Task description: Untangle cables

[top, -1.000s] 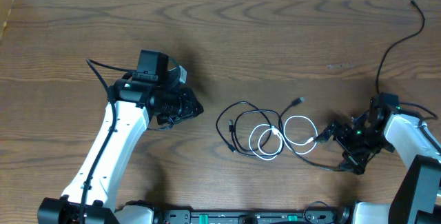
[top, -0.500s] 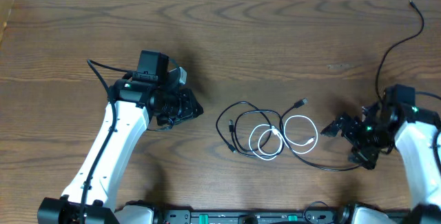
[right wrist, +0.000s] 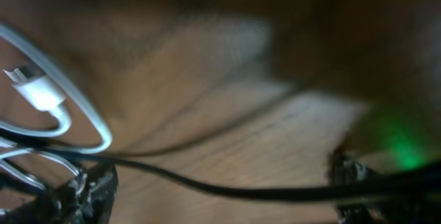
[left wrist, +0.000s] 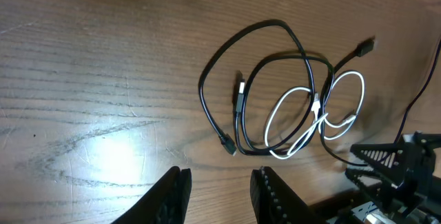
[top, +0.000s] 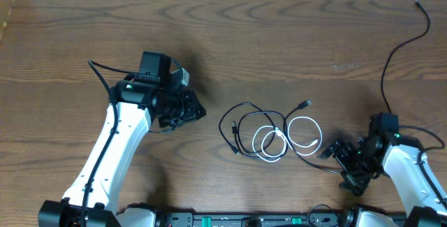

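Right hand [top: 341, 165] is wide open around the black cable [left wrist: 272, 23]; next it should pinch and pull. Left hand [left wrist: 217, 193] is narrow, empty.

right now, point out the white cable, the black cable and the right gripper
white cable [left wrist: 315, 107], left wrist view, its plug
black cable [left wrist: 275, 23], left wrist view, top of loop
right gripper [top: 336, 165], overhead view, between its fingertips

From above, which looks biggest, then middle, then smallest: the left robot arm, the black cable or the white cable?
1. left robot arm
2. black cable, its loops spread wider
3. white cable
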